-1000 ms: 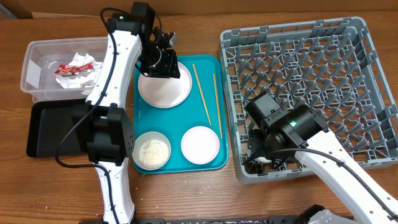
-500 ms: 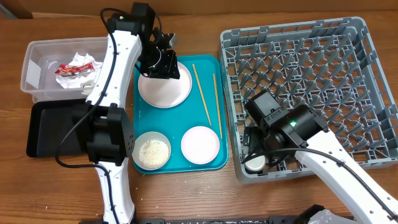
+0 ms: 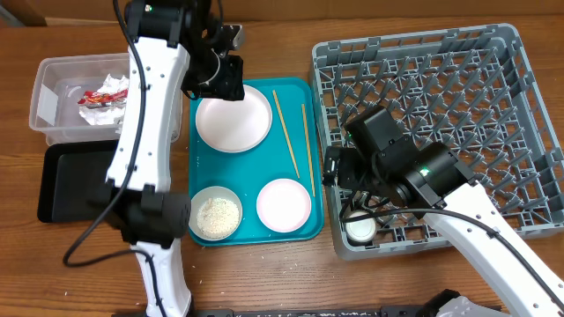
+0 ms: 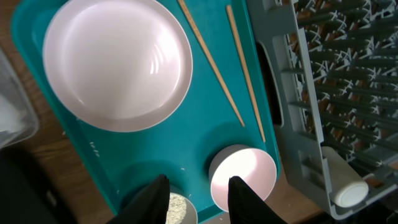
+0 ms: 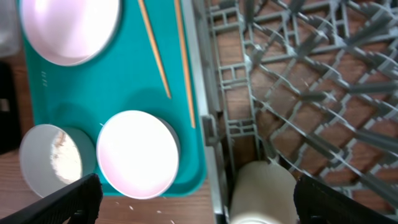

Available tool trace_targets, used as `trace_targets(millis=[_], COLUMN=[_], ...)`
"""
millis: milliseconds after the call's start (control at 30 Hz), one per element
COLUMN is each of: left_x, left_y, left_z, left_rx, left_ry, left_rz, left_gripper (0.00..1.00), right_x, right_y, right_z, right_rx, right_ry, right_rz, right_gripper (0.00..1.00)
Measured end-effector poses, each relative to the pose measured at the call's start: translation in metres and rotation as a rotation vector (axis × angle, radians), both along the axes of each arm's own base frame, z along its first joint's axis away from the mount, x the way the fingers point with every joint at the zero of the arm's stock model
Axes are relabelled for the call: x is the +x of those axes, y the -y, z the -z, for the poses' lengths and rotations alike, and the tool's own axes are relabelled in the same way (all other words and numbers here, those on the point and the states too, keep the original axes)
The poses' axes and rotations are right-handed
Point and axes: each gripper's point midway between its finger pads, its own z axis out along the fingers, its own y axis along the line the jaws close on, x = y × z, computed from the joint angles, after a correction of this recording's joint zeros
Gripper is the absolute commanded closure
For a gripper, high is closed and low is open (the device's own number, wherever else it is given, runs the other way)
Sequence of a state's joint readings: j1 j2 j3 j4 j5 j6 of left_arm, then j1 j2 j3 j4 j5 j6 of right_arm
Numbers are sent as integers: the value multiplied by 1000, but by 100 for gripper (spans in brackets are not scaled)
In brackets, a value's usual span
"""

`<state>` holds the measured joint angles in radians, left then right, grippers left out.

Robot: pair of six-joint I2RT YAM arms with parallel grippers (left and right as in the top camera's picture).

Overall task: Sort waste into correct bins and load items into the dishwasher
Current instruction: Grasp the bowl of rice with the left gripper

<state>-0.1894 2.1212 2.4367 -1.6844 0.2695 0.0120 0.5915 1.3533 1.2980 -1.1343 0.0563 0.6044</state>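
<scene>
I see a wooden table (image 3: 62, 264), clear tub (image 3: 40, 97) and black tray (image 3: 70, 189) at left edge, teal tray (image 3: 256, 172) centre, grey rack (image 3: 405, 37) right.

Open floor midway on the flat teal plastic tray (image 3: 251, 167), between round whitish-pink plate (image 3: 233, 119) and two small round bowls (image 3: 284, 204). Walled left by the white left arm (image 3: 145, 114) beside the tray's edge, right by the large grey plastic dish rack (image 3: 423, 114), dense with upright pegs.
</scene>
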Motion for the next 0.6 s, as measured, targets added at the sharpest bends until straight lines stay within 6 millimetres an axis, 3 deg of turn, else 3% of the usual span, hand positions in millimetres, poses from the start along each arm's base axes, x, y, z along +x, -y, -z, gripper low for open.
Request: trace_targets(millis=[133, 200, 367, 433, 600], left_x=[-28, -40, -34, -29, -12], left_y=[3, 2, 2, 1, 6], left_z=[-21, -22, 12, 32, 53], left_rx=[90, 144, 227, 246, 232], left_ry=[41, 45, 28, 10, 44], left_rz=[-19, -39, -86, -110, -140], left_gripper=[67, 67, 67, 67, 67], right_x=[6, 16, 40, 48, 59], right_y=[-4, -11, -27, -32, -41], right_z=[-3, -10, -22, -18, 0], right_rx=[17, 48, 112, 116, 105], right_ry=[27, 73, 168, 175, 150], right_rz=[-3, -3, -3, -3, -6], right_gripper=[0, 0, 3, 4, 4])
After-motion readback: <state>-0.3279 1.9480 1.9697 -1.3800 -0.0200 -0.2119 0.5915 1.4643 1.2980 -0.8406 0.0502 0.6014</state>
